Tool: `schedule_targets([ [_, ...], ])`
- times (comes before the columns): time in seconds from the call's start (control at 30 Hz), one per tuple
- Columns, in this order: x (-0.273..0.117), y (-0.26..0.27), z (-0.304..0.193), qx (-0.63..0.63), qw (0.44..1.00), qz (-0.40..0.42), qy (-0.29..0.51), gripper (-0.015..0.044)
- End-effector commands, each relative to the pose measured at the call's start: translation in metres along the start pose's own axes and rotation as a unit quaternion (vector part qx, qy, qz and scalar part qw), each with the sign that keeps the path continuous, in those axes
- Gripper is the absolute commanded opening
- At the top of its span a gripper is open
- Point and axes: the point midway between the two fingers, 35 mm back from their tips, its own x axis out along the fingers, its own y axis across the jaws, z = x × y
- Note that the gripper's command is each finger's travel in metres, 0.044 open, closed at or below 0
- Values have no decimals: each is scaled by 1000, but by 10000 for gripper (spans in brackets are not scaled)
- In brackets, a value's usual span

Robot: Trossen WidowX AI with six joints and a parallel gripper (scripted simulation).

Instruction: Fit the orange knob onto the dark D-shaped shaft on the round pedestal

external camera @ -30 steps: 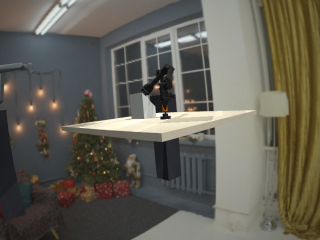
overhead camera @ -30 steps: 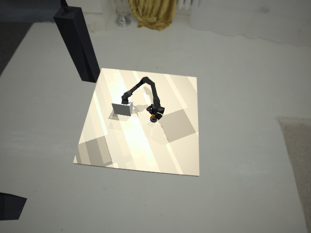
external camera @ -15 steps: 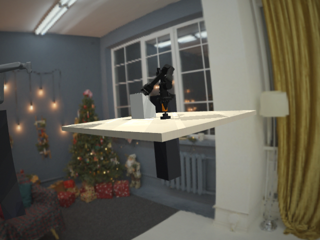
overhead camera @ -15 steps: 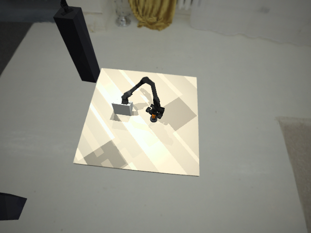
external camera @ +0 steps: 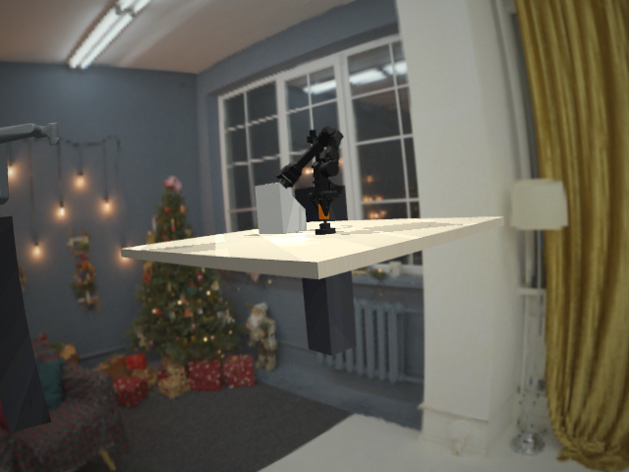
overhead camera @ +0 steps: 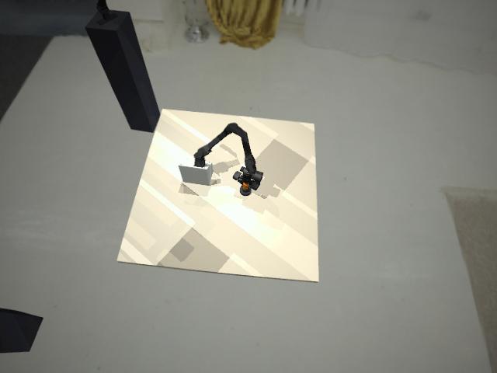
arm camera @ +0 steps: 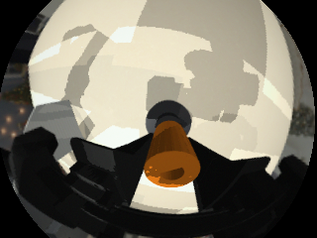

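The orange knob is upright between the fingers of my gripper, which is shut on it. The dark round pedestal stands on the table directly under the knob. In the exterior view the knob's lower end is at the top of the pedestal's narrow dark upper part, above the wide base. The shaft's flat side is hidden, and I cannot tell how far the shaft is inside the knob.
A light grey block stands on the pale table at the arm's base, to the left of the pedestal in the top and exterior views. Patchy shadows lie across the table top.
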Motion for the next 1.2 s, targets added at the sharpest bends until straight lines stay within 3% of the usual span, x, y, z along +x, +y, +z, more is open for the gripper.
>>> schedule_targets([
  [0.0,1,0,1,-2,1000,0,-1,0],
  [0.5,-4,-1,1,-2,1000,0,-1,0],
  [0.73,-4,-2,0,-101,995,0,-1,0],
  [1.17,-1,0,0,-106,994,0,-1,0],
])
